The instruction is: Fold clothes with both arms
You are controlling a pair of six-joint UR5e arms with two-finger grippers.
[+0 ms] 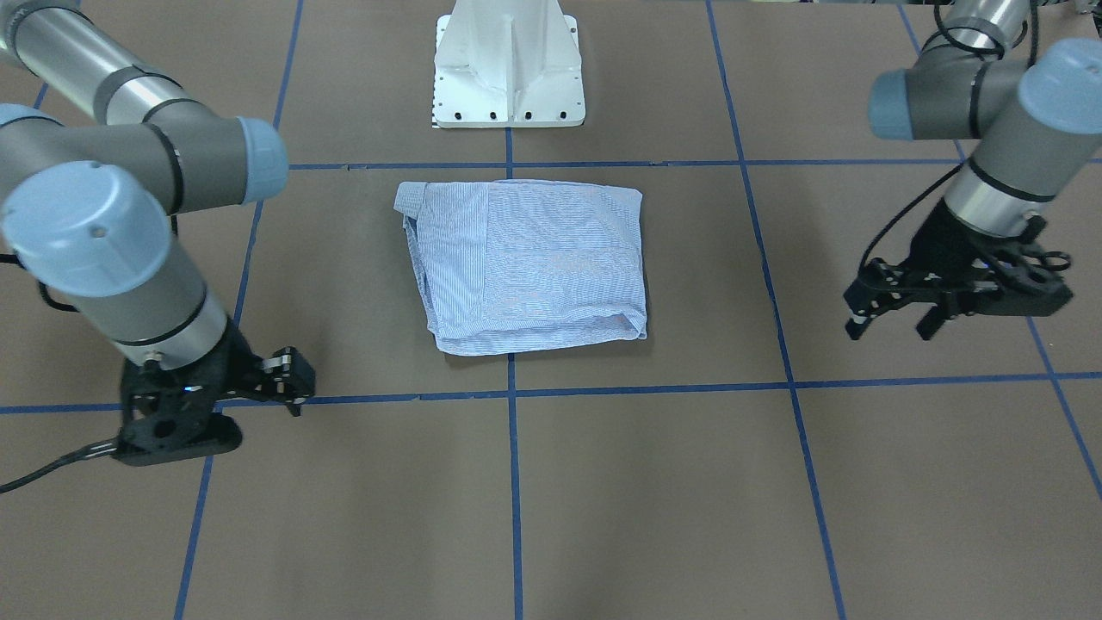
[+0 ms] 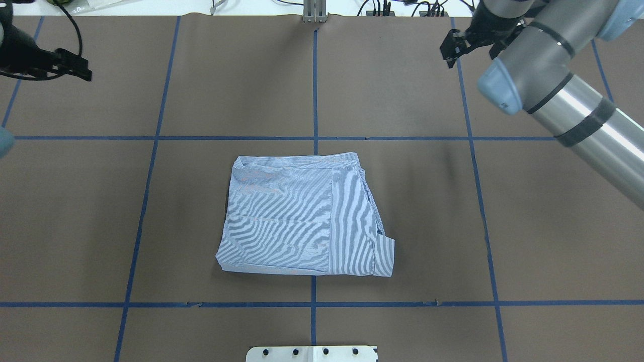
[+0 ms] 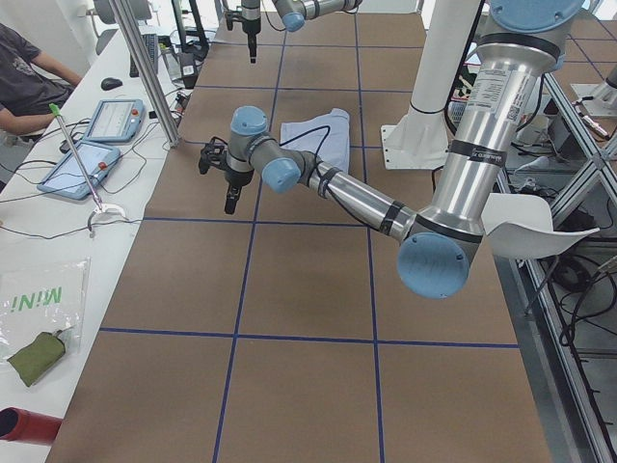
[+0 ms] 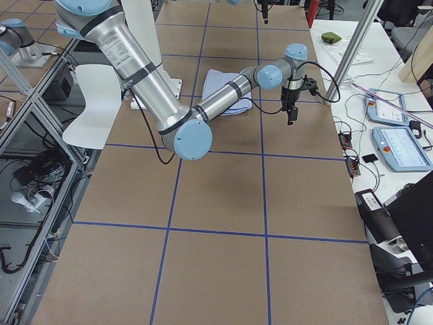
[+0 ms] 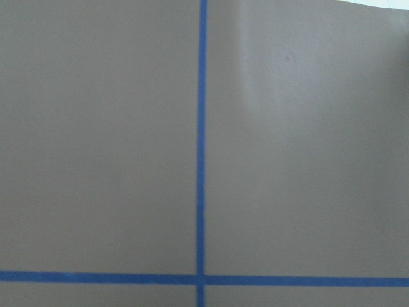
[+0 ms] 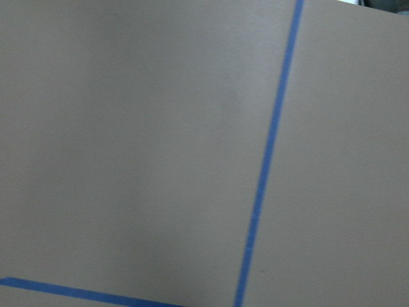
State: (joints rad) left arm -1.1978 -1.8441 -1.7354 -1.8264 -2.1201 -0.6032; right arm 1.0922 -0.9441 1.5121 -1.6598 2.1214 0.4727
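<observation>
Viewing the table (image 2: pixel 553 226) from over the robot's shoulders, left to right. Left gripper (image 1: pixel 889 320): hung above the far left part of the table, near its far edge, fingers spread apart, holding nothing, well apart from the cloth. Shirt (image 2: pixel 302 221): lay flat as a squarish folded packet in the middle of the table, nearer the robot's edge, astride a blue tape line (image 2: pixel 315 90); one cuff (image 2: pixel 385 256) stuck out at its near right corner. Right gripper (image 2: pixel 468 50): hung near the far edge on the right side, apparently spread and empty, also clear of the shirt. Handling, as judged: the shirt was light, soft and limp, so stacked layers would slide or sag if lifted by one point. Any further fold called for two grips on neighbouring corners, each pinching all layers; the loose cuff was a poor hold.
</observation>
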